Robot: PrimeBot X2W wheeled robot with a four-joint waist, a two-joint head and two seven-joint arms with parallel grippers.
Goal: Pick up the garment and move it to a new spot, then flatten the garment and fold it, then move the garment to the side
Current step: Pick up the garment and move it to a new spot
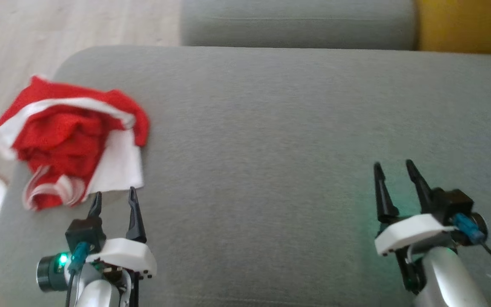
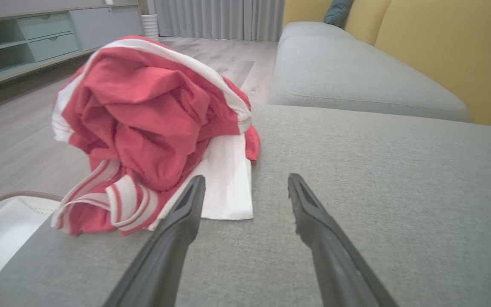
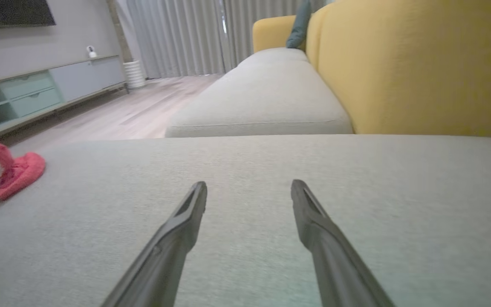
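The garment [image 1: 73, 140], red with white bands, is lying crumpled at the left of the head view, on the left end of the grey cushion [image 1: 292, 128]. The left gripper [image 1: 115, 192] is sitting at the lower left, its fingers standing apart and holding nothing, its tips just beside the garment's white hem. The right gripper [image 1: 393, 164] is sitting at the lower right over bare cushion, fingers likewise apart and empty, well apart from the garment.
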